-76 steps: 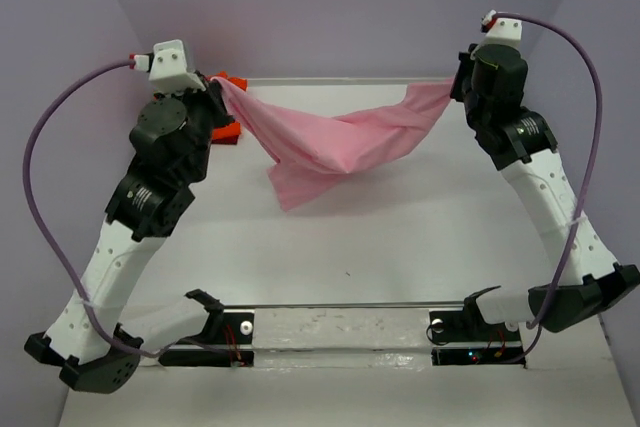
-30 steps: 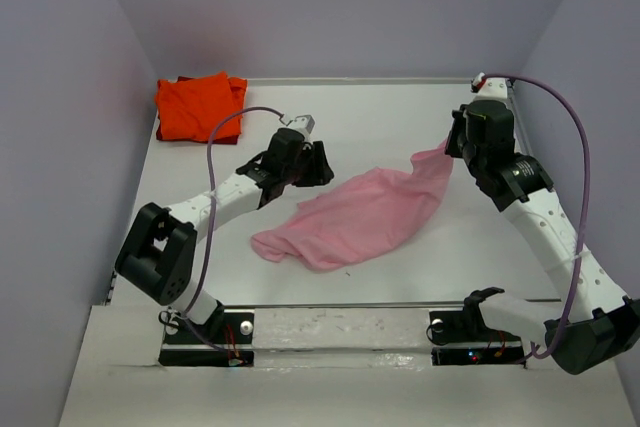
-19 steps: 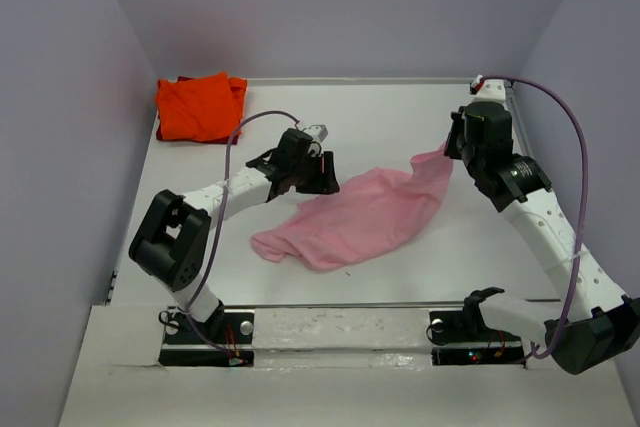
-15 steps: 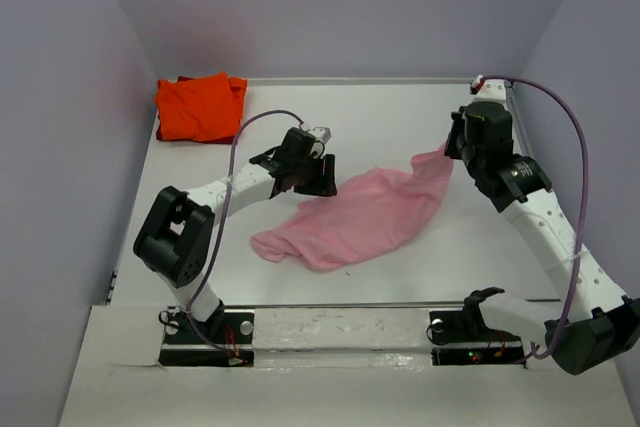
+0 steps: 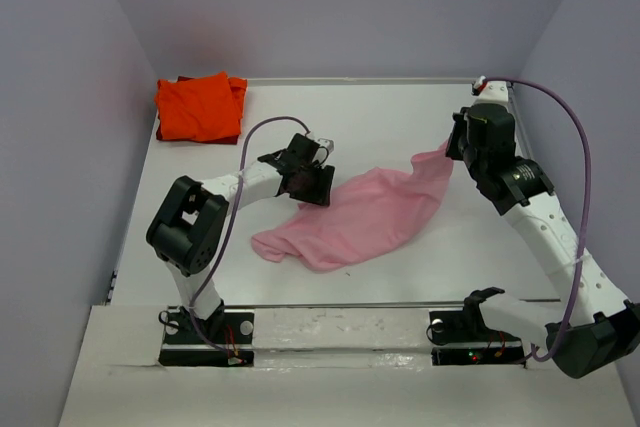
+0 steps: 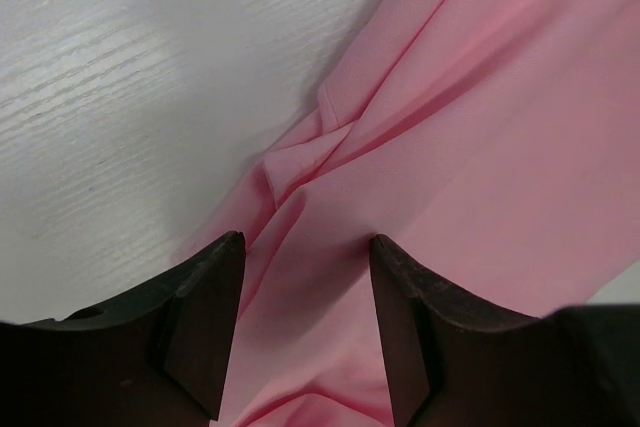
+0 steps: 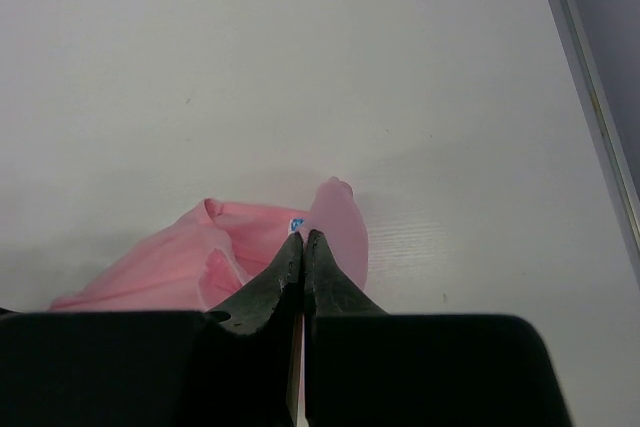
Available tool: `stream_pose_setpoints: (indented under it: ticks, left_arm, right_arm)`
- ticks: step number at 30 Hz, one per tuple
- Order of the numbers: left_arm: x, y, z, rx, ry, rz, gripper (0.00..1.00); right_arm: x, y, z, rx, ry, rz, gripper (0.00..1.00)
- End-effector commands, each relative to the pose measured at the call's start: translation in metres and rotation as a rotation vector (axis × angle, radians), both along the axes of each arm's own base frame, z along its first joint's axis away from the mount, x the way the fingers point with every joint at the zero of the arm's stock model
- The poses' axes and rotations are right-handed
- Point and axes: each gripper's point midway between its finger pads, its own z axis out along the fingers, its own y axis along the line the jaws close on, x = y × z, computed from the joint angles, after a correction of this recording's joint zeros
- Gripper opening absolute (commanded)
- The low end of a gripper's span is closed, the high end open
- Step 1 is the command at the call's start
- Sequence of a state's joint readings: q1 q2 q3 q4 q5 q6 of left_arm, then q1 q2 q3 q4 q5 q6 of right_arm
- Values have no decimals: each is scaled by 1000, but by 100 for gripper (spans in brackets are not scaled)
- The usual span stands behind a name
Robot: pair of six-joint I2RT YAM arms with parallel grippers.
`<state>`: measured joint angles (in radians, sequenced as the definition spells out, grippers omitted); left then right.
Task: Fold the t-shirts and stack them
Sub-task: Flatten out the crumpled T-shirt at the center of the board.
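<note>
We take the pink t-shirt as our landmark: a thin, matte, soft cloth lying in an irregular, elongated heap on the white, faintly grained table, its surface crossed by long shallow creases. At the shirt's far-left edge the left gripper points down with its jaws apart. In the left wrist view its two dark, wedge-shaped fingers straddle a bunched ridge of folds, and we cannot tell whether the tips touch the cloth. At the shirt's right end the fabric rises in a narrow peak to the right gripper, whose black tapered jaws are pressed together and clamped on that corner. A small blue label shows just beside the tips. The cloth inside the grip is hidden by the fingers, and the shirt's sleeves and neckline cannot be made out. Well apart from the pink shirt, toward the far-left corner of the table, lies the orange-red t-shirt, a flat, roughly square folded bundle, apart from both grippers.
</note>
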<state>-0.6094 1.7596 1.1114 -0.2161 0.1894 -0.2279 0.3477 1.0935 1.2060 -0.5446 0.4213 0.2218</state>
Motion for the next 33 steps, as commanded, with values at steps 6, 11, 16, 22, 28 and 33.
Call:
stream_pose_setpoints:
  ticks: [6,11,16,22,28,33]
  left_arm:
    - [-8,-12,11,-61,3,-68,13]
    - [3,-8,21,-48,-51,-32,0]
    - [42,16,57,19,-180,108,0]
    - [107,42,165,122,-429,256,0]
    - [132,48,312,31,-656,339,0]
    - [104,54,375,-98,-752,368,0]
  right_arm:
    - [4,-1,14,24,-68,-14,0]
    - [2,-4,15,22,-76,-21,0]
    - [3,-1,11,26,-66,-12,0]
    - [4,2,10,32,-62,5,0]
    - [4,2,8,28,-58,4,0]
    - [3,1,11,26,-66,3,0]
